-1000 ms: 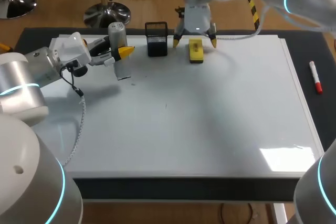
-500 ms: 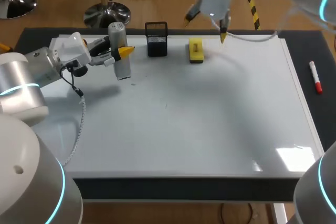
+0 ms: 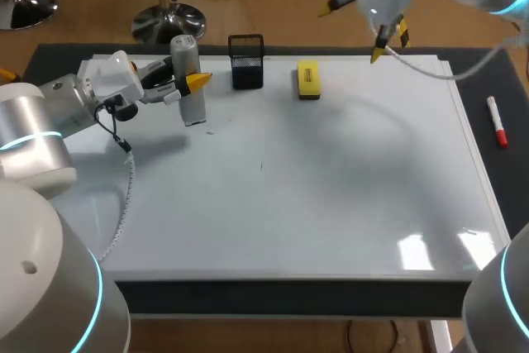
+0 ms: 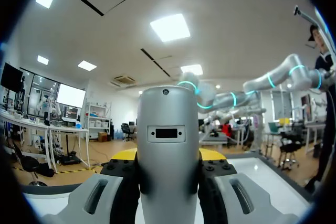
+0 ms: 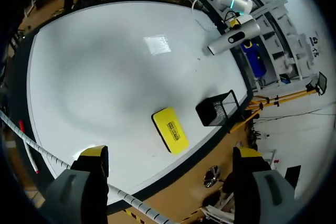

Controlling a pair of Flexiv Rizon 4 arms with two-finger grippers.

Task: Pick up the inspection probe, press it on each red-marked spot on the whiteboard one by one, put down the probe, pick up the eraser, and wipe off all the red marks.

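Editor: Whereabouts of the inspection probe (image 3: pixel 185 72), please, and what has hold of it?

Photographer: Grey and cylindrical, it is held upright at the far left corner of the whiteboard (image 3: pixel 331 196), lower end well above the white surface. The left tool (image 3: pixel 189 82) pinches it from two sides about halfway up. In the left wrist view the probe (image 4: pixel 168 145) fills the gap, with both fingers (image 4: pixel 97 198) pressed against its barrel.

Editor: And the eraser?

Photographer: The yellow eraser (image 3: pixel 307 80) lies flat on the whiteboard near its far edge, just to the right of a black mesh holder (image 3: pixel 246 64). Nothing touches it.

Editor: Where does the right tool sit relative to it?

Photographer: The right tool (image 3: pixel 353 31) hangs in the air over the board's far edge, to the right of the eraser and apart from it. Its fingers are spread wide with nothing between them. In the right wrist view the eraser (image 5: pixel 170 129) lies ahead of the tool (image 5: pixel 170 155), about midway between its two yellow tips. The mesh holder (image 5: pixel 218 109) sits beside it, and the probe (image 5: pixel 231 39) is farther along the board.

Editor: Anything else on the desk (image 3: pixel 496 72)?

Photographer: A red-and-white marker (image 3: pixel 496 132) lies on the dark surface to the right of the board, well apart from both tools.
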